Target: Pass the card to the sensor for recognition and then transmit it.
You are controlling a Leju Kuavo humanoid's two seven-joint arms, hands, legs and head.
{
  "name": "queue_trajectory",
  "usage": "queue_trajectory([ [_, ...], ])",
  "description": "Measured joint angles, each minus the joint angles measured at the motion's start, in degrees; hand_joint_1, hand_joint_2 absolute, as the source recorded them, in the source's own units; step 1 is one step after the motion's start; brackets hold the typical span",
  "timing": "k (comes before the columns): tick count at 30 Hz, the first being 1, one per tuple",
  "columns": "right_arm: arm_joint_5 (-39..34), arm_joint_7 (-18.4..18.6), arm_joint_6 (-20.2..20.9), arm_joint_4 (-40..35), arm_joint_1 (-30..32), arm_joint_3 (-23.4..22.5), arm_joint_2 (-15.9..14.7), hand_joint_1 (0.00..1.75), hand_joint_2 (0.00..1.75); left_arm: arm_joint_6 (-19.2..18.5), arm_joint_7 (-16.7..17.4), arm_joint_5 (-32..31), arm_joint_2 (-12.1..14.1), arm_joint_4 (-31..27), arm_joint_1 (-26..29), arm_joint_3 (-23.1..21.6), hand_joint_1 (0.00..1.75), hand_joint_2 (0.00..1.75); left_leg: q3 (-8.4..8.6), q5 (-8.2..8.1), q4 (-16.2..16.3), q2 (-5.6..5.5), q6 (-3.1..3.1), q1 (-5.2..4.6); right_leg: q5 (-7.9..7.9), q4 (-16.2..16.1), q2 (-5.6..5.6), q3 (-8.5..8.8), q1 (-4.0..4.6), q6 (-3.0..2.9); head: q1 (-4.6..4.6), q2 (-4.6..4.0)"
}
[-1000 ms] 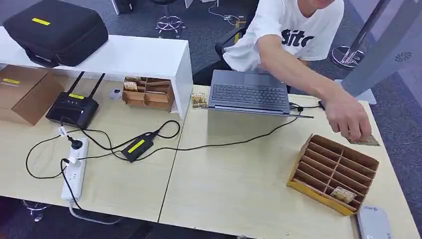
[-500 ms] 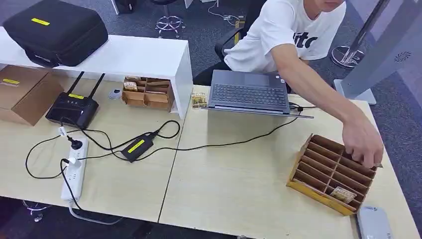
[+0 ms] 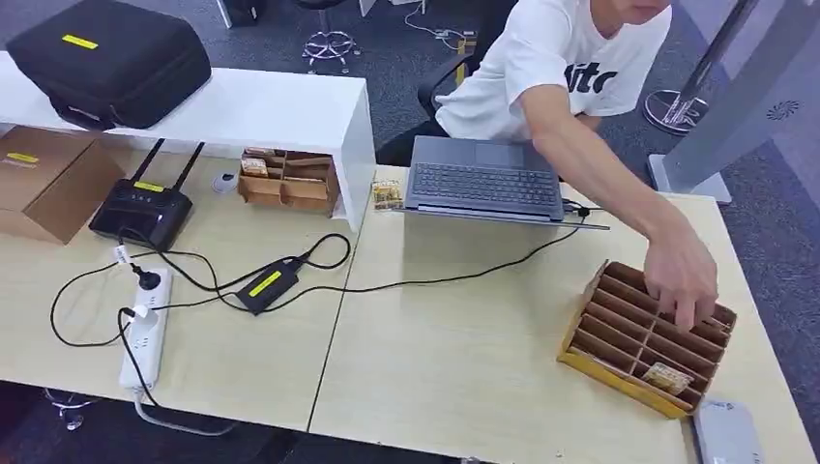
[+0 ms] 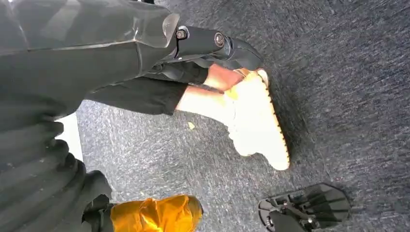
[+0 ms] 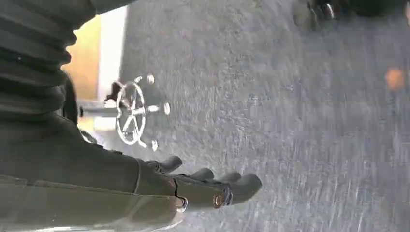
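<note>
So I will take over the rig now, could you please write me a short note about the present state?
Left hand: hanging over the floor, fingers extended, holding nothing.
Right hand: also hanging over the floor, fingers apart, holding nothing.
Cardboard slot rack: on the right side of the table; a person's hand is reaching into its far slots. One card sits in a near slot.
Grey device: at the near right corner of the table, probably the sensor.
Done: nothing by the robot yet.
Left: pick up a card, present it to the sensor, pass it on.
</note>
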Motion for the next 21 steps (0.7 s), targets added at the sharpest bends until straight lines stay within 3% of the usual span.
queue_trajectory([
  [2,1.1,0.3,5.1,0.2,0.0,0.2,0.0,0.0,0.0,-0.5,0.0,-0.1,0.1,0.0,-0.1,-0.3,0.0,1.75,0.01,0.0,0.0,-0.03,0.0,-0.04,0.0,0.0,-0.04,0.02,-0.04,0.0,-0.04,0.0],
  [3,1.6,0.6,5.7,0.3,0.0,0.4,0.0,0.0,0.0,-0.6,0.1,-0.2,0.1,0.0,-0.1,-0.4,0.0,1.75,0.03,0.0,0.0,-0.03,0.0,-0.04,0.0,0.0,-0.04,0.02,-0.04,0.0,-0.06,0.0],
  [5,1.7,1.2,2.4,0.5,0.3,0.7,0.5,0.0,0.0,-0.3,0.2,0.0,0.1,0.0,-0.1,-0.5,0.0,1.75,0.03,0.0,0.0,-0.03,0.0,-0.06,0.0,0.0,-0.04,0.01,-0.06,0.0,-0.09,0.0],
  [7,0.1,1.2,-5.3,0.3,0.5,0.5,0.5,0.0,0.0,0.7,0.2,0.5,0.0,0.0,0.0,-0.6,0.0,1.75,0.02,-0.01,0.0,0.0,-0.01,-0.04,-0.01,0.0,0.01,0.01,-0.04,0.0,-0.09,0.0],
  [9,-0.6,0.7,-6.9,0.1,0.4,-0.2,0.4,0.0,0.0,1.1,0.1,0.7,0.0,0.0,0.1,-0.6,0.0,1.75,0.03,-0.05,0.0,0.0,-0.07,-0.02,-0.02,0.0,0.03,0.02,-0.02,0.01,-0.04,0.0],
  [11,0.1,0.1,-4.5,0.1,0.3,-0.2,0.1,0.0,0.0,1.0,0.0,0.7,0.0,0.0,0.1,-0.6,0.0,1.75,0.02,-0.06,0.0,-0.01,-0.06,-0.01,-0.02,0.0,0.02,0.03,-0.01,0.01,-0.02,0.0],
  [15,2.8,-0.8,5.7,0.3,0.2,0.1,0.1,0.0,0.0,-0.4,0.0,0.2,0.2,0.0,-0.1,-0.8,0.0,1.75,0.06,-0.07,0.0,-0.01,-0.04,-0.02,-0.02,0.0,0.0,0.03,-0.02,0.0,-0.02,0.0],
  [17,1.9,-0.9,1.7,0.4,0.5,0.2,0.5,0.0,0.0,0.0,0.1,0.5,0.2,0.0,0.0,-0.8,0.0,1.75,0.07,-0.07,0.0,-0.02,-0.04,-0.05,-0.03,0.0,0.0,0.02,-0.05,0.0,-0.09,0.0],
  [19,-0.2,-0.9,-6.2,0.2,0.5,-0.5,0.5,0.0,0.0,1.0,0.1,1.0,0.2,0.0,0.0,-0.8,0.0,1.75,0.07,-0.09,0.0,0.01,-0.07,-0.02,-0.04,0.0,0.05,0.02,-0.02,-0.01,-0.04,0.0],
  [21,-0.3,-0.9,-6.2,0.2,0.3,-1.4,0.5,0.0,0.0,1.2,0.0,1.2,0.2,0.0,0.1,-0.8,0.0,1.75,0.06,-0.09,0.0,0.02,-0.07,-0.02,-0.04,0.0,0.05,0.03,-0.02,-0.01,-0.04,0.0],
])
